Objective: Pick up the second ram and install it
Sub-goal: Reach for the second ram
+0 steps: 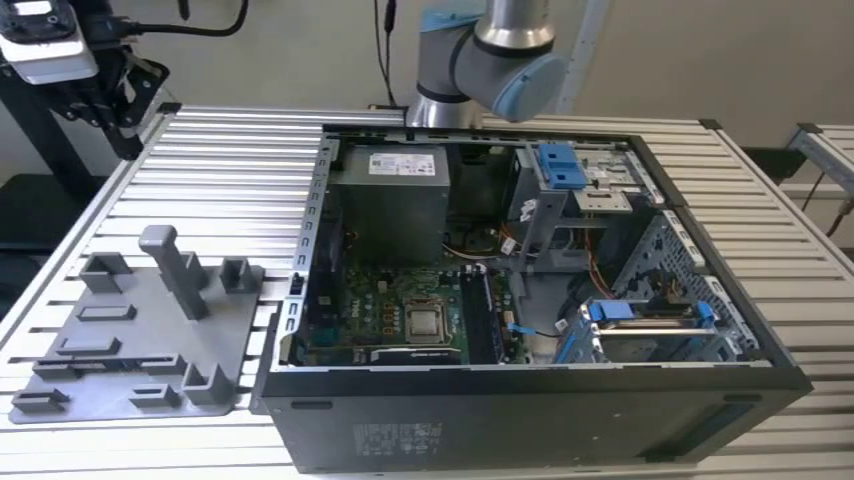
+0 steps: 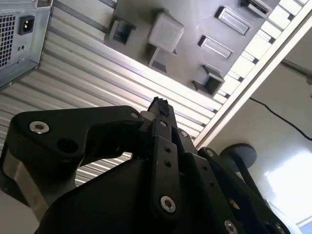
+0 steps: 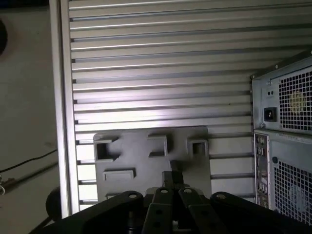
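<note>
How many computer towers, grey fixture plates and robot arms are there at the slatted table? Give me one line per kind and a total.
Open computer tower: 1
Grey fixture plate: 1
Robot arm: 1
Total: 3

— Any lettering legible?
— Only "DELL" on the motherboard! White sticker (image 1: 400, 160) on the power-supply box (image 1: 387, 215), pale print (image 1: 400, 437) on the case wall (image 1: 561, 415), both well away from the gripper (image 2: 158, 103): too small to read.

Grey-jointed arm (image 1: 497, 60); black tool (image 2: 159, 104) aloft, pinched together to a narrow tip.
</note>
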`<move>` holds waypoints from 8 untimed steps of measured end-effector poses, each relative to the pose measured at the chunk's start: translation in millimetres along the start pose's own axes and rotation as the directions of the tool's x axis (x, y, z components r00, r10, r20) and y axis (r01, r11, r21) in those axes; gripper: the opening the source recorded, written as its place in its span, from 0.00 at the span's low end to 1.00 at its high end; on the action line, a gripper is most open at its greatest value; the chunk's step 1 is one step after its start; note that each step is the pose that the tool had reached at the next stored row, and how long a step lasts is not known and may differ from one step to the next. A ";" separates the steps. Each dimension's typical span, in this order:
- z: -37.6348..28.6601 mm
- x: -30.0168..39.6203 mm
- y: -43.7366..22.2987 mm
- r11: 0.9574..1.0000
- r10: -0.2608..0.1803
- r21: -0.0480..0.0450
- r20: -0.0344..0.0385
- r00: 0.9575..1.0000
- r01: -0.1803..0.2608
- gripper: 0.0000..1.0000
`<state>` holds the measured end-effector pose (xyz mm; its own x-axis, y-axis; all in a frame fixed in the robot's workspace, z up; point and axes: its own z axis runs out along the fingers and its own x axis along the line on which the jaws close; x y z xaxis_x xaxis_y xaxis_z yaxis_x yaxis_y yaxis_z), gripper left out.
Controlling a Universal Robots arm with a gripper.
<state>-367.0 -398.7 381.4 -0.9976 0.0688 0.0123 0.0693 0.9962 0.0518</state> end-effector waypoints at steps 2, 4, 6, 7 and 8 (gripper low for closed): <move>0.1 8.9 -0.6 1.000 0.000 -0.001 0.000 1.000 0.000 0.11; 0.2 17.3 -1.2 1.000 0.000 -0.001 0.000 1.000 0.000 0.11; 0.2 25.2 -1.7 1.000 0.000 -0.001 0.000 1.000 0.000 0.11; 0.3 28.9 -2.0 1.000 0.000 -0.001 0.000 1.000 0.000 0.11; 0.4 32.9 -2.3 1.000 0.000 -0.001 0.000 1.000 0.000 0.11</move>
<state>-400.0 -398.7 381.2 -0.9976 0.0687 0.0124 0.0693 0.9962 0.0531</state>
